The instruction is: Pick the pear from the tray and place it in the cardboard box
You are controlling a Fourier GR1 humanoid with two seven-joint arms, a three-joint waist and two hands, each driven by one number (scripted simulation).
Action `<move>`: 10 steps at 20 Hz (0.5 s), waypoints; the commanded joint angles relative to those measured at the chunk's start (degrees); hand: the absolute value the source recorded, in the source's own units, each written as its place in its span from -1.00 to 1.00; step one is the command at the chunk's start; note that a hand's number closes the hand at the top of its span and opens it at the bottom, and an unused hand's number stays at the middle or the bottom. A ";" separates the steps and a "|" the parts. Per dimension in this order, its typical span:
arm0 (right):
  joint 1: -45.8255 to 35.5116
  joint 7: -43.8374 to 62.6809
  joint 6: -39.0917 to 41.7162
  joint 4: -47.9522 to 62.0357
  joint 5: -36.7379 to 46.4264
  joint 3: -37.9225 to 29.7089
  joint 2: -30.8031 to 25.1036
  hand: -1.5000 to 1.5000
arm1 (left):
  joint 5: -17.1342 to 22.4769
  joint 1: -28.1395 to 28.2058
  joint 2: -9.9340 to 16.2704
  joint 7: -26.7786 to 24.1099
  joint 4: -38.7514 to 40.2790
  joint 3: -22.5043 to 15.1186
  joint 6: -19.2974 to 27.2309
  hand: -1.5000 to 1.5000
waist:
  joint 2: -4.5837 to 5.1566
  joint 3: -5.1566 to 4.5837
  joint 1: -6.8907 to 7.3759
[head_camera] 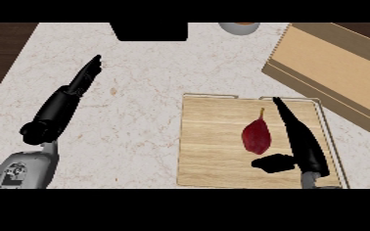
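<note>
Pear (256, 136) lies on the wooden tray (209, 147), just left of the right hand's (303, 144) straight, open fingers and beyond its thumb, untouched as far as shows. Its long axis runs away from the robot, stem at the far end. Beyond the fingertips to the right, the cardboard box (325, 63) shows no contents. The left hand (69, 98) is held open above the counter (137, 103).

1. Left grey forearm (27, 169): enters at the lower left corner of the head view and angles up and to the right.
2. Left black hand (61, 105): extended, with straight fingers (90, 71) pointing up and right.
3. Right black hand (303, 144): enters at the lower right, with straight fingers (283, 110) pointing up and slightly left.
4. Right thumb (273, 163): projects to the left, apart from the fingers.
</note>
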 commanded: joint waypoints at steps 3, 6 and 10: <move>-7.94 -2.41 -1.20 11.25 0.41 -2.23 2.80 -1.00 | 0.02 -4.60 -0.32 -0.14 4.86 2.82 -2.45 0.00 | 0.06 0.00 0.03; -2.24 -4.52 1.59 4.61 -0.20 -0.93 1.63 -1.00 | -1.74 -0.41 -1.31 0.18 -0.78 2.71 -2.35 0.00 | -0.03 0.00 0.00; -3.67 -8.65 -4.82 6.55 5.10 1.26 3.09 1.00 | -1.95 0.98 -1.76 -0.21 -0.72 2.29 -2.54 0.00 | -0.03 0.00 0.05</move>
